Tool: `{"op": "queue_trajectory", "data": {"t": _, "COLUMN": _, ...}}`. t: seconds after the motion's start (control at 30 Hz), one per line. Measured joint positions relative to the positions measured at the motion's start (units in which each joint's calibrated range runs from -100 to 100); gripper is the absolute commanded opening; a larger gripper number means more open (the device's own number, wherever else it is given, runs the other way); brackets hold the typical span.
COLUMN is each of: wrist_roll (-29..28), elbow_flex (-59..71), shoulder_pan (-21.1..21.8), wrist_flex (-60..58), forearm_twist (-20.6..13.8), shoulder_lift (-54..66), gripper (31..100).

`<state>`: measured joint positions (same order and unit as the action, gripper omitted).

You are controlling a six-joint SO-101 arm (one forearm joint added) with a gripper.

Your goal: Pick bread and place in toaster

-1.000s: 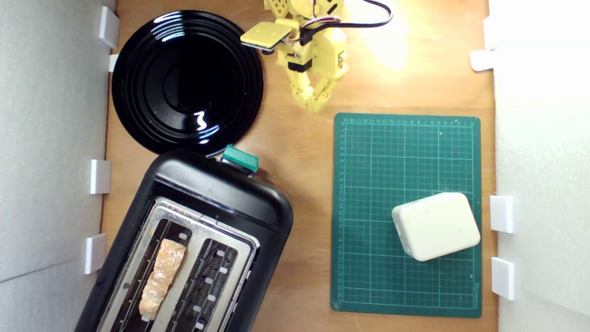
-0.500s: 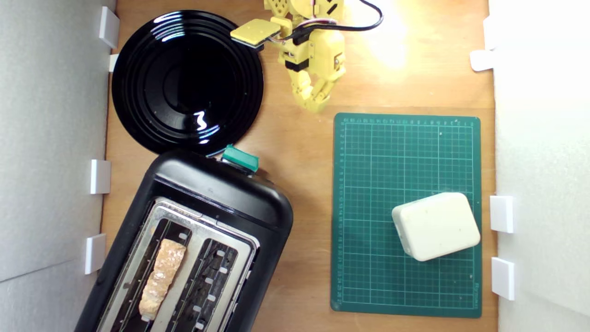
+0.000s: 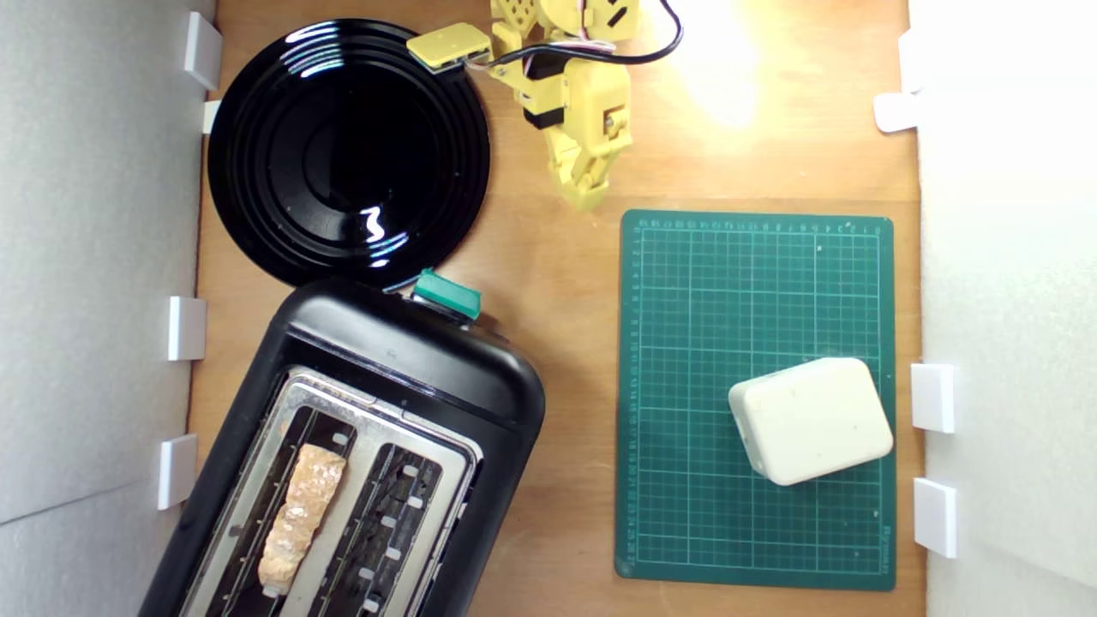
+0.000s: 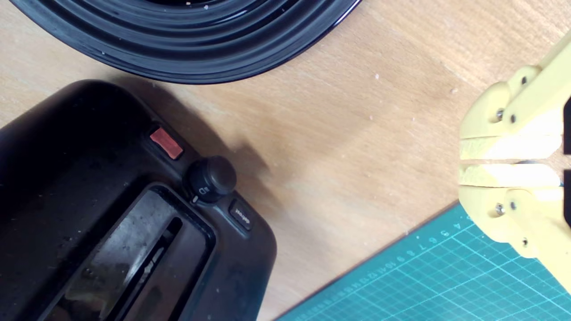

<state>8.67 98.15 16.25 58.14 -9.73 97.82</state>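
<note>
We find the bread [image 3: 302,518] standing on edge in one slot of the toaster [image 3: 411,360], its long axis along the slot. The gripper [image 3: 584,199] is empty, fingers pressed together, well apart from it over bare wood between the black plate [image 3: 257,214] and green mat [image 3: 651,514]. We judge placement complete.

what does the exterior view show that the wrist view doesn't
Only the exterior view shows the bread standing in the toaster's slot nearer the exterior view's left, the green lever knob, and the cream box on the green cutting mat. Only the wrist view shows the toaster's red button, black dial and a small labelled button. Both show the toaster, the black plate, the mat, the wooden table and the shut, empty pincer.
</note>
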Motion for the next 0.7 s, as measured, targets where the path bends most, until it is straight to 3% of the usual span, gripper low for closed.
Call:
{"op": "queue_trajectory", "data": {"t": 0.37, "wrist_roll": 0.1, "elbow_flex": 0.0, "shoulder_pan": 0.0, "wrist_flex": 0.0, "forearm_twist": 0.0, "shoulder_lift": 0.0, "gripper": 30.8}}
{"op": "queue_trajectory", "data": {"t": 0.57, "wrist_roll": 5.5, "elbow_flex": 0.0, "shoulder_pan": 0.0, "wrist_flex": 0.0, "forearm_twist": 0.0, "shoulder_lift": 0.0, "gripper": 30.8}}
{"op": "queue_trajectory", "data": {"t": 0.7, "wrist_roll": 6.2, "elbow_flex": 0.0, "shoulder_pan": 0.0, "wrist_flex": 0.0, "forearm_twist": 0.0, "shoulder_lift": 0.0, "gripper": 30.8}}
